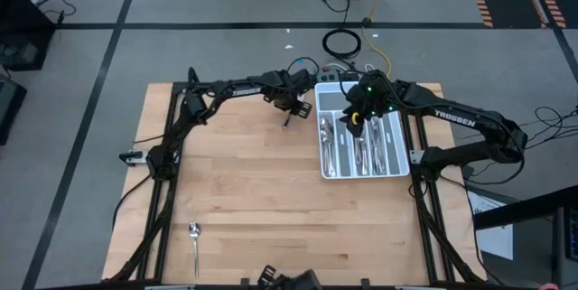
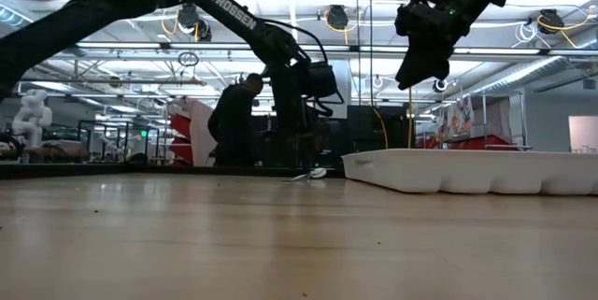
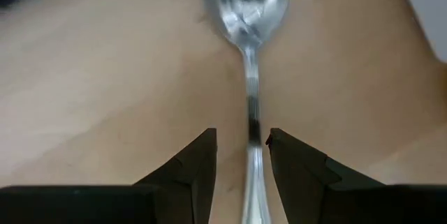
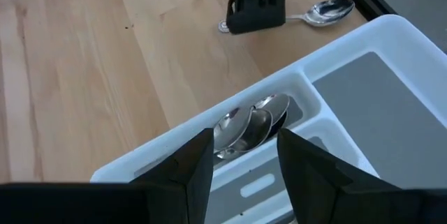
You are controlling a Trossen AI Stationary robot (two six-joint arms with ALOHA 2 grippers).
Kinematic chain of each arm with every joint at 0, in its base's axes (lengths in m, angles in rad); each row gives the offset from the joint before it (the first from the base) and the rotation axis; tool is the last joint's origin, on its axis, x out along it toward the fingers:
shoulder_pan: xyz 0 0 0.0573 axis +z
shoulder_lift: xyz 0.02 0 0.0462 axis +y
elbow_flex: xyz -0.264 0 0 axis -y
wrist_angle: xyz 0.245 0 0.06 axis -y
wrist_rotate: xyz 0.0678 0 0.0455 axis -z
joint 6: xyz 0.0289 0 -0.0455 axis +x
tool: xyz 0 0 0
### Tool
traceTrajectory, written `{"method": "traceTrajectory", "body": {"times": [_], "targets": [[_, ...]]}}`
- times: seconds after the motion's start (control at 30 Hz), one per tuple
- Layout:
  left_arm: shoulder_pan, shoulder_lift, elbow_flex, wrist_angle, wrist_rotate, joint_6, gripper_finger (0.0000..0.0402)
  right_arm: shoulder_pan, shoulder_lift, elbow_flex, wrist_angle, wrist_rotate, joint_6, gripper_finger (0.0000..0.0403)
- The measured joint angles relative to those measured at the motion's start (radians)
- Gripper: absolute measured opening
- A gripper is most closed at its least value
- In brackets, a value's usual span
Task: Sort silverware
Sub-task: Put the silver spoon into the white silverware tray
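A shiny spoon (image 3: 251,1) lies flat on the wooden table just left of the white tray (image 1: 334,100); it also shows in the right wrist view (image 4: 328,11). My left gripper (image 3: 242,147) is low over it and open, one finger on each side of the handle, not visibly touching it. My right gripper (image 4: 246,147) hangs open and empty above the tray's spoon compartment, where several spoons (image 4: 251,123) lie stacked. More silverware (image 1: 361,145) fills the tray's long compartments. Another spoon (image 1: 194,240) lies alone near the table's near edge.
The tray's rim (image 2: 467,171) stands close beside the left gripper (image 1: 289,107), toward the table's right. Bare wood stretches across the table's middle and left. A person (image 2: 234,118) stands in the room beyond the far edge. Cables lie on the floor past the table.
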Motion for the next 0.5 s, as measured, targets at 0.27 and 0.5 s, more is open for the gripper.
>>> {"method": "traceTrajectory", "body": {"times": [0.27,0.5], "targets": [[0.02,-0.001,0.01,-0.036,0.067,0.01,0.0106,0.0,0.0,0.0,-0.001,0.0,-0.01,0.0151],[0.009,-0.001,0.011,-0.065,0.064,0.061,0.004,0.0,0.0,0.0,0.002,0.0,-0.011,0.0151]]}}
